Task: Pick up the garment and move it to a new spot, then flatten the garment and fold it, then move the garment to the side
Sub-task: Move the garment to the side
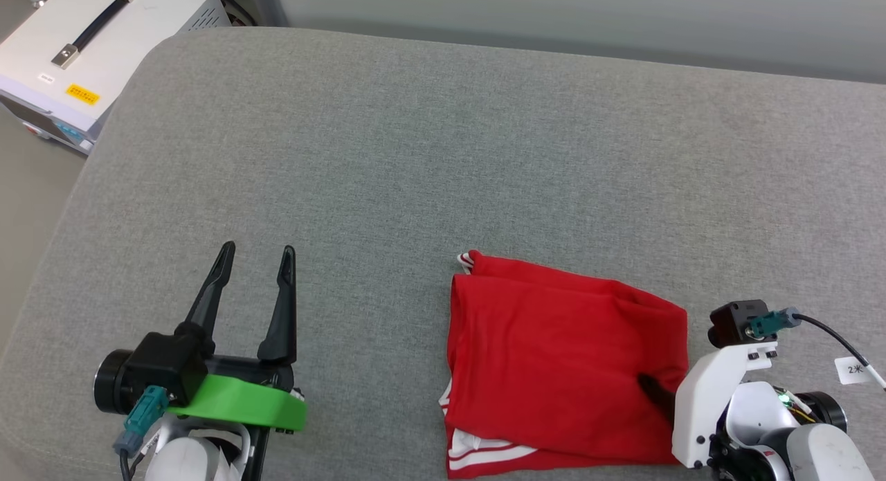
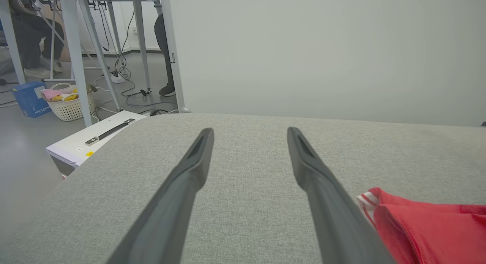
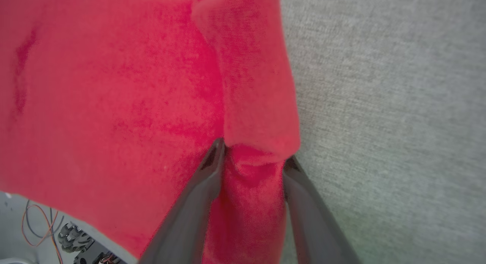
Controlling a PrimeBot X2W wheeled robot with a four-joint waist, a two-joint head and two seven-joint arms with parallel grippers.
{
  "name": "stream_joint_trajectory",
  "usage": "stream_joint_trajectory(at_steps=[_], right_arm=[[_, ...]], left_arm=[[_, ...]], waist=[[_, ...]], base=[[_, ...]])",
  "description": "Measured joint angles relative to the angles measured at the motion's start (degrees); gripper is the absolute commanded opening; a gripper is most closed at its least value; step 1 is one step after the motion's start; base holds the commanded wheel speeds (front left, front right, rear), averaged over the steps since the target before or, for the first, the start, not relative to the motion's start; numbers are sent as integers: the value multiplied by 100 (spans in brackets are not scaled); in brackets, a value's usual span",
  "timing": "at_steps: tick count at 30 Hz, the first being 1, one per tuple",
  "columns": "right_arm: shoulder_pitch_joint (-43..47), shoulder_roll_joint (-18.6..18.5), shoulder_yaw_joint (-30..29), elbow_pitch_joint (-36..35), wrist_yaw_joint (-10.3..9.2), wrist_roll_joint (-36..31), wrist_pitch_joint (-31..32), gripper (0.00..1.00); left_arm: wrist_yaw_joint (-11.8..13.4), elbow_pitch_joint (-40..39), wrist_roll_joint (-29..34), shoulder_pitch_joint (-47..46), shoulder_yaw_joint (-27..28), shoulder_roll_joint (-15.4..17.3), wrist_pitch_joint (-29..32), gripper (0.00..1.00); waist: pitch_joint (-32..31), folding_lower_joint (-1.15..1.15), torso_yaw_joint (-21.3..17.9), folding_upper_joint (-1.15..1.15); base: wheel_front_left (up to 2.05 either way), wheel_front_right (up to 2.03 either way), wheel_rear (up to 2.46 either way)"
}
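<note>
The garment [image 1: 561, 356] lies folded into a red rectangle near the front edge of the grey cushion, with white-red trim peeking out at its left corners. Its lettering is hidden. My right gripper [image 1: 657, 394] is at the garment's right edge. In the right wrist view, the right gripper [image 3: 253, 161] is closing around a bunched fold of the garment [image 3: 114, 85]. My left gripper [image 1: 257, 249] is held open above the cushion well left of the garment, holding nothing. The left wrist view shows the left gripper [image 2: 250, 133] with the garment's corner [image 2: 429, 226] at its lower right.
The grey cushioned surface [image 1: 415, 156] stretches wide behind and to the left. A white case with a black handle [image 1: 76, 52] stands off its far left corner. Beyond it are table legs, a white basket [image 2: 68, 104] and a person's foot [image 2: 167, 90] on the floor.
</note>
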Motion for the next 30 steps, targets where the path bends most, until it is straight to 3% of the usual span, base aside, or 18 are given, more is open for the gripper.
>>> stream_joint_trajectory(at_steps=[4,10,19,23,30], right_arm=[[-107,-103,131,62,1,-24,-260,0],[-268,-537,504,-69,12,-277,-433,0],[-814,-2111,1499,-654,8,-444,-224,0],[-1167,-2924,1635,-720,7,-469,-193,0],[-1900,-3612,1688,-259,7,-537,-434,0]], left_arm=[[0,33,0,-2,-16,-1,0,100],[0,43,-1,4,-34,4,-1,100],[0,-116,-124,5,-336,4,0,100],[0,-202,-92,-65,-592,45,0,100],[0,-417,-36,-410,-978,222,0,100]], waist=[[-24,0,-47,0],[-112,0,-222,0],[-191,0,-801,0],[-153,0,-1144,0],[112,0,-1739,0]], base=[[0,0,0],[0,0,0],[0,0,0],[0,0,0],[0,0,0]])
